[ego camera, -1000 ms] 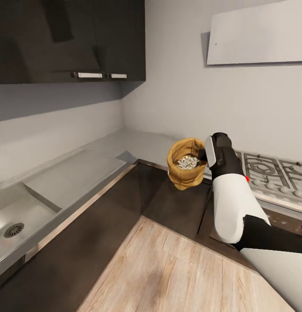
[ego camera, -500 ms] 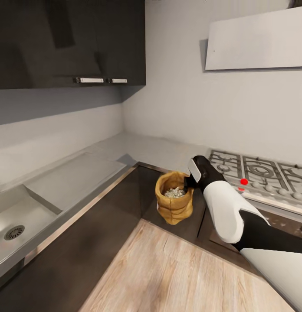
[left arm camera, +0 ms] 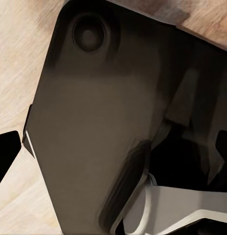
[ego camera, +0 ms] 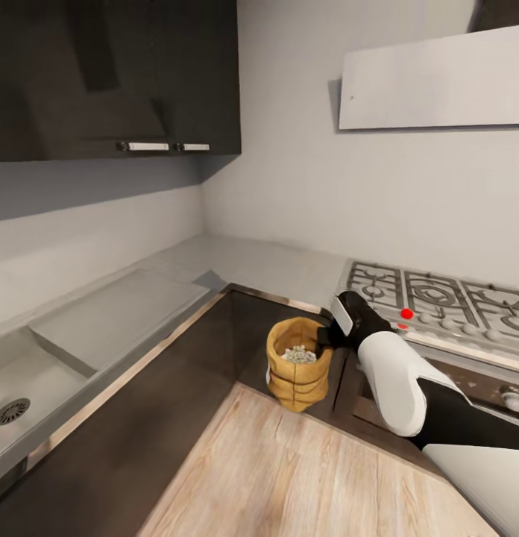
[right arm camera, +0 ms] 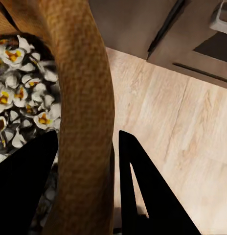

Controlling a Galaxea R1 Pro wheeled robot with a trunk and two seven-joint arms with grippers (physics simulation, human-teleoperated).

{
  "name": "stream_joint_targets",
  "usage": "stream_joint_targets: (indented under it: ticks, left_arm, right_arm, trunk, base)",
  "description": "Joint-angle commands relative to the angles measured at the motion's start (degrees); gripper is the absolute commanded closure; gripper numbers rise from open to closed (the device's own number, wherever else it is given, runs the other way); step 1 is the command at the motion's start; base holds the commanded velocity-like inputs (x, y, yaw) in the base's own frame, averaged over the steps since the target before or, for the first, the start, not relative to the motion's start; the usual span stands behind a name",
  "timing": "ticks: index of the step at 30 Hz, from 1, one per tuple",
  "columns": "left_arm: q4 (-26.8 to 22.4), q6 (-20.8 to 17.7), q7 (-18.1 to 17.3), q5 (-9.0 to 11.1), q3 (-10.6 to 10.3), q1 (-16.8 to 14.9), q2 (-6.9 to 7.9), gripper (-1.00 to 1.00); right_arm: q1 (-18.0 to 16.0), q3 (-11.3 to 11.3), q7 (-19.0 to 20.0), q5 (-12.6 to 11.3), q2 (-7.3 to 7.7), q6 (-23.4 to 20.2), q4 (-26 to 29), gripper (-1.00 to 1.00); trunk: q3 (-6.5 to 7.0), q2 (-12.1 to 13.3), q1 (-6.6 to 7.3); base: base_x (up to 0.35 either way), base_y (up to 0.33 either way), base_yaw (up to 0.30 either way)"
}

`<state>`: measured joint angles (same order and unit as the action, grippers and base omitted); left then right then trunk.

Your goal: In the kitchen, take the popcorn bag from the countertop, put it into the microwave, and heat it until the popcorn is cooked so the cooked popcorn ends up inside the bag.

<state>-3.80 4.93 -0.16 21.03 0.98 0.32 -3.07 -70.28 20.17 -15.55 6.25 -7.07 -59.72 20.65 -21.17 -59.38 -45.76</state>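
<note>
The tan popcorn bag (ego camera: 297, 373) hangs upright in the air in front of the dark corner cabinets, below the level of the countertop (ego camera: 252, 261). My right gripper (ego camera: 326, 335) is shut on its rolled rim. Whitish popcorn (ego camera: 298, 355) lies heaped inside. In the right wrist view the black fingers (right arm camera: 143, 191) pinch the bag's rim (right arm camera: 86, 98), one inside beside the popcorn (right arm camera: 20, 103) and one outside. In the left wrist view my left gripper (left arm camera: 113, 152) is open, its fingertips wide apart over my own dark body. The microwave is out of view.
A grey gas hob (ego camera: 438, 298) with grey grates sits on the right, with an oven front below it. A steel sink (ego camera: 21, 395) and drainboard lie on the left. Dark wall cabinets (ego camera: 110, 74) hang above, and a pale hood (ego camera: 438, 74) is over the hob. Wooden floor (ego camera: 289, 477) spreads below.
My right gripper has come down and towards me with the bag, from counter height to in front of the cabinet fronts. The head view has also shifted slightly.
</note>
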Motion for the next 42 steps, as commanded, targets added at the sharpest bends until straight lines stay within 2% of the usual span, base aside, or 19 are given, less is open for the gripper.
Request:
stream_joint_targets:
  ticks: [1,7,17,24,28,37,42]
  left_arm:
    - [-0.1,0.1,0.0,0.2,0.1,0.0,-0.01,-1.0]
    - [-0.1,0.1,0.0,0.2,0.1,0.0,0.03,-1.0]
    - [-0.1,0.1,0.0,0.2,0.1,0.0,-0.01,-1.0]
    - [-0.1,0.1,0.0,0.2,0.1,0.0,-0.01,-1.0]
    - [-0.1,0.1,0.0,0.2,0.1,0.0,0.07,-1.0]
    - [-0.1,0.1,0.0,0.3,0.1,0.0,0.08,-1.0]
    - [-0.1,0.1,0.1,0.3,0.1,0.0,0.01,-1.0]
  right_arm:
    - [0.1,0.5,0.4,0.5,0.07,-0.2,0.1,1.0]
    - [0.2,0.4,0.8,1.3,0.36,0.7,0.0,1.0]
    - [0.3,0.5,0.7,1.1,0.39,0.6,0.1,1.0]
    - [0.3,0.5,0.2,1.0,0.53,0.8,0.1,1.0]
    - [0.3,0.5,0.7,0.7,1.39,0.7,0.1,1.0]
    - [0.3,0.4,0.1,0.7,1.61,0.7,0.0,1.0]
    - [2.3,0.5,0.1,1.2,1.68,0.8,0.1,1.0]
  trunk:
    - [0.04,0.0,-0.01]
    - [0.58,0.0,-0.01]
    - [1.45,0.0,-0.01]
    - [1.52,0.0,-0.01]
    - [1.52,0.0,-0.01]
    - [1.52,0.0,-0.01]
    - [1.52,0.0,-0.01]
  base:
    - [0.0,0.0,-0.122]
    - [0.0,0.0,-0.124]
    - [0.0,0.0,-0.123]
    - [0.0,0.0,-0.016]
    - [0.0,0.0,0.0]
    - [0.0,0.0,0.0]
    - [0.0,0.0,-0.083]
